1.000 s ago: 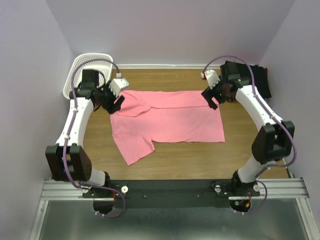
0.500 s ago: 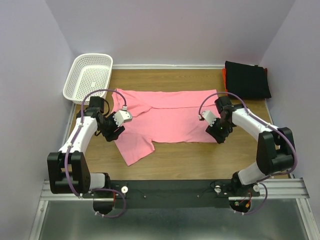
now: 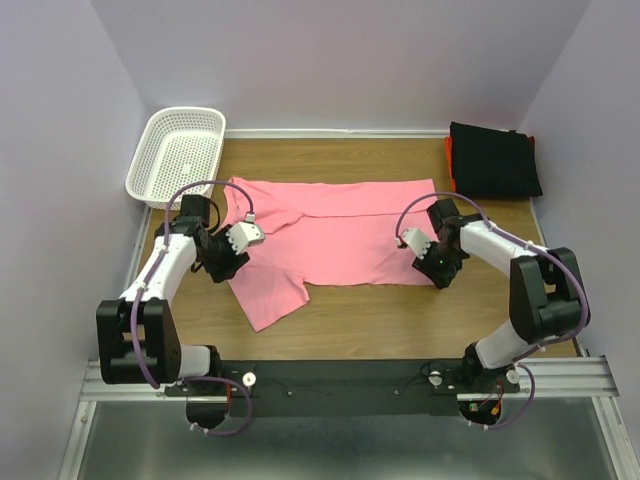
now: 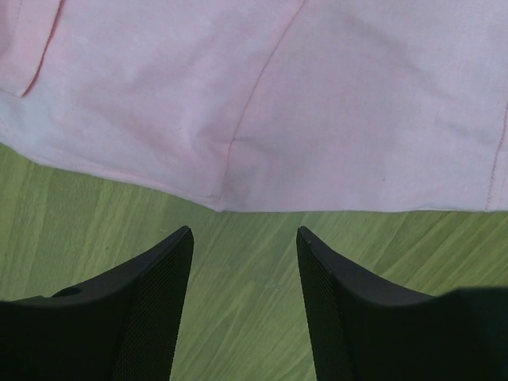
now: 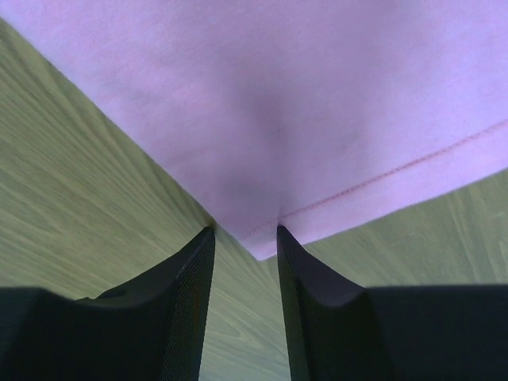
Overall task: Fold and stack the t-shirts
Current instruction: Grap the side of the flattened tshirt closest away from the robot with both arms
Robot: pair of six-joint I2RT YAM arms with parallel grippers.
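The pink t-shirt point(image 3: 340, 240) is being shown spread flat on the table point(image 3: 350, 330), its long axis running from 9 o'clock to 3 o'clock in the top view. Its far edge is lying doubled over, and 1 sleeve is jutting toward 7 o'clock. At 1 o'clock, in the far corner, the black t-shirt point(image 3: 495, 160) is lying folded on the orange-red t-shirt point(image 3: 449, 158), of which only a sliver is showing. The white basket point(image 3: 143, 160) is standing at 11 o'clock, apart from the cloth.

The coming move is judged to be a pinch on the near edge by both arms, so the edge-to-fingertip relation is being weighed. The right gripper point(image 5: 244, 230) is being held over the shirt's 4 o'clock corner. In its wrist view the hem corner is lying in the gap between the 2 fingers, at 12 o'clock from the tips. Its jaws are being held narrowly apart, with wood visible between them and nothing clamped.

The left gripper point(image 4: 244, 232) is being held at the shirt's 8 o'clock side. In its wrist view the cloth edge and a seam end are lying just beyond the tips at 12 o'clock, not touching them. Its jaws are being held moderately wide and empty.

The right arm is judged to be nearer to a grip. The left is judged to need a short advance toward 12 o'clock first.
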